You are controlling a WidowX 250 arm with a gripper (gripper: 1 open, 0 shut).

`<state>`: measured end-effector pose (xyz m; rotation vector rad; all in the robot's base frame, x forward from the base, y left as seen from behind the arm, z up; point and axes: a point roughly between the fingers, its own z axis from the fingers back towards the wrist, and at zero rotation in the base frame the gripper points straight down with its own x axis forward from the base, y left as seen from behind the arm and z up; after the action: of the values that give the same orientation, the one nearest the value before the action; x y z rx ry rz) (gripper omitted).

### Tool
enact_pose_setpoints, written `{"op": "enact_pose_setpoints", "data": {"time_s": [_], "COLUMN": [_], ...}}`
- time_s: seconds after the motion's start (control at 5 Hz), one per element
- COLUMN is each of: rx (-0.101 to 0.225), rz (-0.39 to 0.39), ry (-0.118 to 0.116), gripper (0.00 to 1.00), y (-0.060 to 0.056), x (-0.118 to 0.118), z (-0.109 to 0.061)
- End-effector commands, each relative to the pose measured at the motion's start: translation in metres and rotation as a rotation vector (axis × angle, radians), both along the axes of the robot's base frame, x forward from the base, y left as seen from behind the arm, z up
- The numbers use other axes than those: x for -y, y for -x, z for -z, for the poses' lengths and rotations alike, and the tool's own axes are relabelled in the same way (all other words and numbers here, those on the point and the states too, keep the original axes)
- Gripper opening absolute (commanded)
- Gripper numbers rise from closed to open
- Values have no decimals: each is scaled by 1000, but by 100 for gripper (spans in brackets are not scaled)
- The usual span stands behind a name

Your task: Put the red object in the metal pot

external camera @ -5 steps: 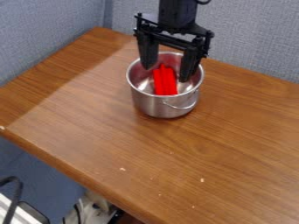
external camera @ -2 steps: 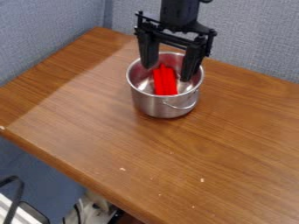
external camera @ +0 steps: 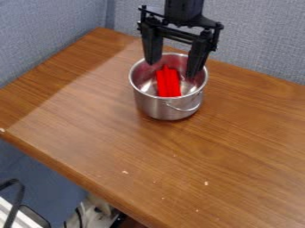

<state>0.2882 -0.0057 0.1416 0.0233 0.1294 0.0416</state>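
On the far part of the brown wooden table [external camera: 84, 98], we see the round shiny steel pot [external camera: 168, 92] with straight sides and a small handle facing the near edge. Lying inside it, tilted against the inner wall, is the small bright red glossy block [external camera: 169, 82]; it sits wholly within the rim, so we judge the placing itself done. Our black gripper [external camera: 177, 61] hangs just above the pot mouth with its fingers [external camera: 150, 51] spread wide, roughly as wide as the pot, and gripping nothing; the red block lies between and below them, and we cannot tell whether a fingertip brushes it. What seems left is only to lift clear of the pot without catching the rim or dragging the block back out. Around the pot the table carries nothing else; a grey-blue fabric wall [external camera: 60, 22] stands behind, and dark cables [external camera: 24, 200] lie on the floor below the near corner. Nothing stands in the way of a straight rise
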Motion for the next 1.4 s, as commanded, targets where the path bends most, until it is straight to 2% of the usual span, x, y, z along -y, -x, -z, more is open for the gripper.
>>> {"op": "enact_pose_setpoints", "data": {"time_s": [0.0, 0.6, 1.2], "rx": [74, 55, 57], "rz": [14, 33, 38], "ry": [-14, -41, -48], "gripper": [100, 100, 100], "y": [-3, 0, 3], "x": [2, 4, 3], "z": [-23, -20, -23]}}
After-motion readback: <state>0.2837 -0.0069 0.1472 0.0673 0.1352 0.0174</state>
